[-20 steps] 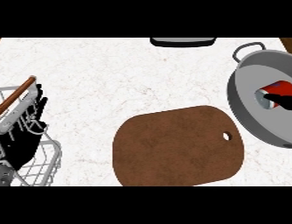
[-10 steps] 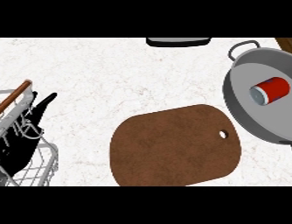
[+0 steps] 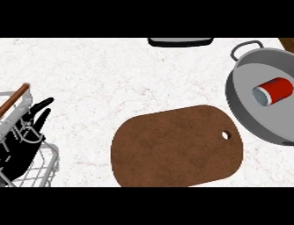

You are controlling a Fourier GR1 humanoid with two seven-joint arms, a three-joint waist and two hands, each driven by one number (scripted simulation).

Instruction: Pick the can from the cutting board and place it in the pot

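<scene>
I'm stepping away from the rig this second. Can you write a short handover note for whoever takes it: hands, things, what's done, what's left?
Left hand: open, fingers up, resting at the view's left edge by the wire basket.
Right hand: not in view.
Can: lying on its side inside the pot, no hand on it.
Cutting board: nothing on it, just left of the pot.
Done: the can is off the board and in the pot.
Left: nothing that shows for this task.
</scene>
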